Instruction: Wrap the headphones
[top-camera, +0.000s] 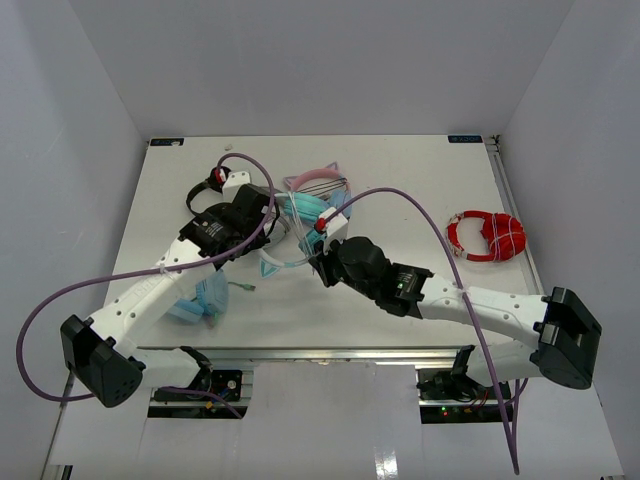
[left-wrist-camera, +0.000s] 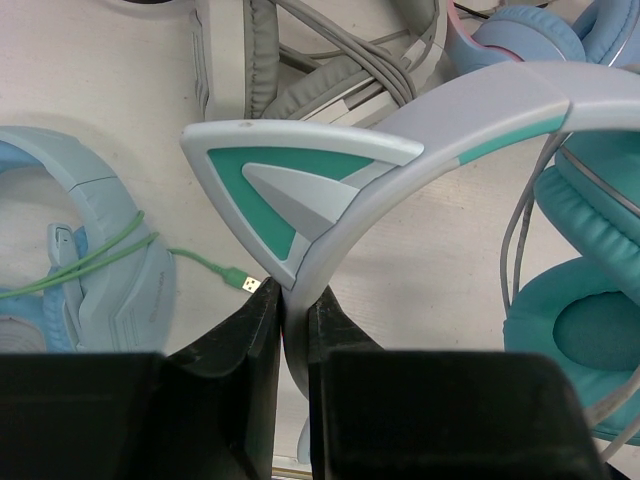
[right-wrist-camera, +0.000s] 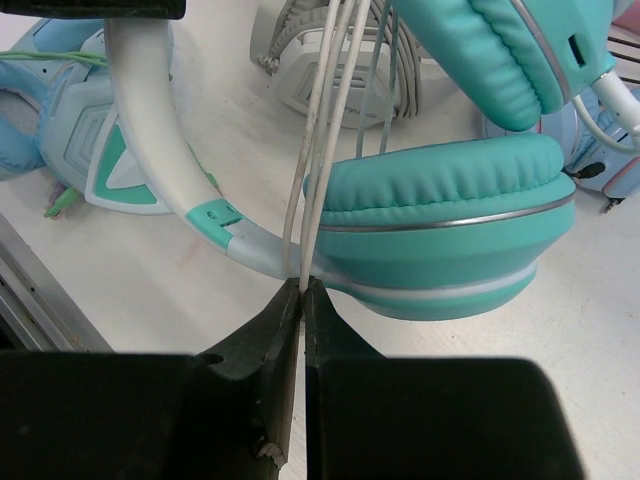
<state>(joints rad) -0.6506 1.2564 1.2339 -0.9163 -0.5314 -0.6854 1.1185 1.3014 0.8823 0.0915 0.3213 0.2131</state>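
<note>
The headphones (top-camera: 303, 210) are held up over mid-table, with turquoise ear cups (right-wrist-camera: 450, 230) and a white headband (left-wrist-camera: 480, 110) that carries a teal cat ear (left-wrist-camera: 290, 180). My left gripper (left-wrist-camera: 296, 300) is shut on the headband just below that ear, seen from above at the left gripper (top-camera: 262, 225). My right gripper (right-wrist-camera: 303, 288) is shut on the thin white cable (right-wrist-camera: 325, 150), whose strands run up past the near ear cup. From above, the right gripper (top-camera: 320, 262) sits just in front of the headphones.
A light-blue pair (top-camera: 200, 295) with a green cable (left-wrist-camera: 215, 268) lies left of the headphones. A pink-banded pair (top-camera: 318, 180) and a grey headset (left-wrist-camera: 320, 60) crowd in behind. A red pair wrapped in its cable (top-camera: 487, 235) rests at the right, and a black pair (top-camera: 213, 182) at the back left.
</note>
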